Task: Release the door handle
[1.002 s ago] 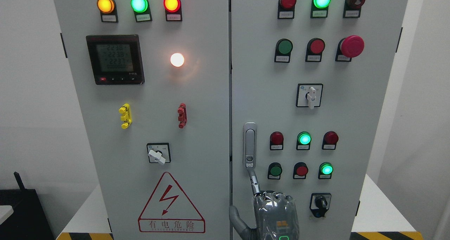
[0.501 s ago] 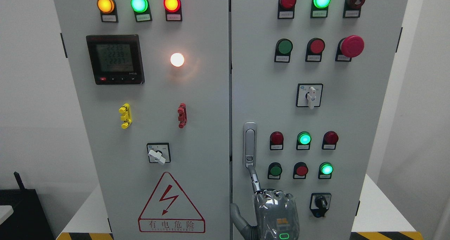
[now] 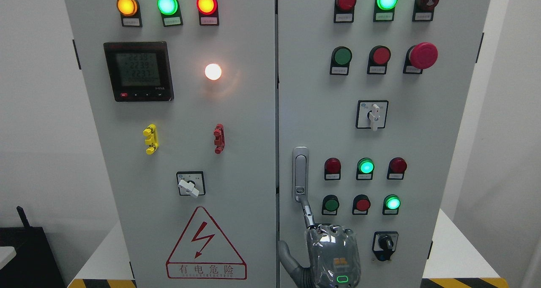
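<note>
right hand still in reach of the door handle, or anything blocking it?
Probably yes. The right hand sits directly below the door handle, one extended finger reaching its lower end. Nothing lies between them; the nearby buttons sit off to the right.

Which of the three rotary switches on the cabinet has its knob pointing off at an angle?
The rotary switch on the left door, above the warning triangle: its white knob points down-right, while both right-door knobs point straight down.

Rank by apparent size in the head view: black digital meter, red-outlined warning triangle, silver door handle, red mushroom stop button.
1. Red-outlined warning triangle, widest by far.
2. Black digital meter.
3. Silver door handle, tall but narrow.
4. Red mushroom stop button.
All sit on the same cabinet front, so nearness hardly skews this; handle and button are close in area.
</note>
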